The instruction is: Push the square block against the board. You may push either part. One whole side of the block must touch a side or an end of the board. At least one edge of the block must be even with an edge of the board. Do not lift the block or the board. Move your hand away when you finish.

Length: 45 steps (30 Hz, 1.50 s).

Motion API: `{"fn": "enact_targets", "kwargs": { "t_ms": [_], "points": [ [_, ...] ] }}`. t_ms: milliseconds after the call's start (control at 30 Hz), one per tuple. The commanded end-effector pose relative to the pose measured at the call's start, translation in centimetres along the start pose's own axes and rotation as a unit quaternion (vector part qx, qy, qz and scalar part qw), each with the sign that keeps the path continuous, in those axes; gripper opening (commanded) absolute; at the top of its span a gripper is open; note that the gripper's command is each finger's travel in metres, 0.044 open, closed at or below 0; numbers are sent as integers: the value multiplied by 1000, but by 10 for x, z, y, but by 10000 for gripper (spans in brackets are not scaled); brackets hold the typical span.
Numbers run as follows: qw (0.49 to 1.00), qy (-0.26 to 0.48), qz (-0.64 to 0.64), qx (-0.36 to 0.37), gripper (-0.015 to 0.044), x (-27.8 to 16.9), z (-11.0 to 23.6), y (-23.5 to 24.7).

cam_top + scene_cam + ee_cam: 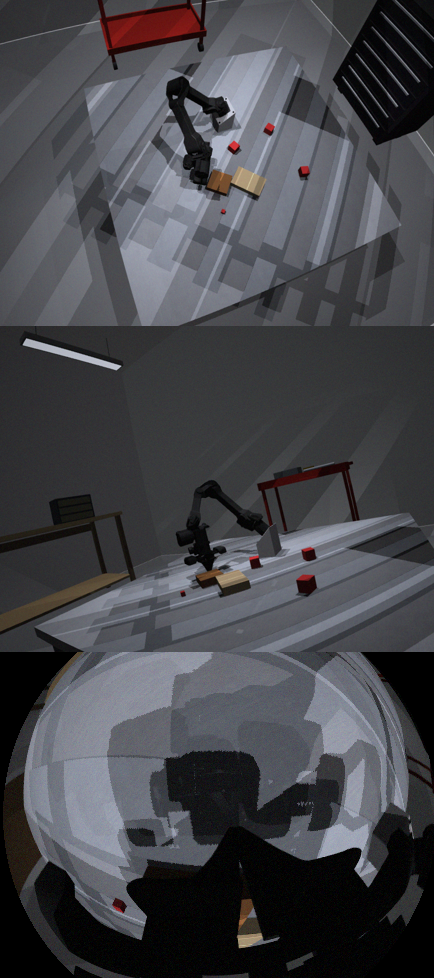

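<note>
1. We see the gripper (pixel 202 179) lowered to the table (pixel 315 217), its fingers shut together with nothing between them.
2. We find its tip just clear of the left side of the square block (pixel 219 182), the darker brown piece, on the side facing away from the board (pixel 249 180).
3. The block lies flat on the table, and its right side meets the near end of the lighter tan board; in the top view we can make out no gap between them.
4. In the exterior view the block (pixel 208 577) sits just behind and beside the board (pixel 232 582), the 2 pieces touching; whether their edges run even we cannot tell from these angles.
5. In the wrist view the closed fingers fill the lower half as dark shapes, with a sliver of brown and tan wood showing in the narrow slit between them.
6. We count 4 red cubes on the table: 1 near the arm (pixel 233 146), 1 further back (pixel 269 128), 1 to the right of the board (pixel 303 171), and 1 very small cube (pixel 223 211) in front of the block.
7. The arm rises from a grey base block (pixel 226 122), well apart from the wooden pieces.
</note>
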<state>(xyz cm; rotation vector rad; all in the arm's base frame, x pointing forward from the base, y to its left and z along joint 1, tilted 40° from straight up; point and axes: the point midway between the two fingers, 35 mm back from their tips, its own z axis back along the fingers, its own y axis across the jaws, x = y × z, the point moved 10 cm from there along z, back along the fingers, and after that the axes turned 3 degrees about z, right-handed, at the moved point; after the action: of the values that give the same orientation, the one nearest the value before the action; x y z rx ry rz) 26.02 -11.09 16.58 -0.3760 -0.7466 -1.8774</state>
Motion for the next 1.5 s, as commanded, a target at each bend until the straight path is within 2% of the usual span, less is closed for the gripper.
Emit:
{"fn": "enact_targets", "kwargs": {
  "t_ms": [0,233,367,600,1033,1467],
  "points": [
    [1000,1,-1,1,0,6,1,-1],
    [1000,-1,0,1,0,11,4,-1],
    [1000,1,0,2,0,12,54,-2],
    [1000,1,11,2,0,12,57,0],
    [974,1,227,3,0,1,60,38],
    [900,0,436,4,0,-13,61,74]
  ]
}}
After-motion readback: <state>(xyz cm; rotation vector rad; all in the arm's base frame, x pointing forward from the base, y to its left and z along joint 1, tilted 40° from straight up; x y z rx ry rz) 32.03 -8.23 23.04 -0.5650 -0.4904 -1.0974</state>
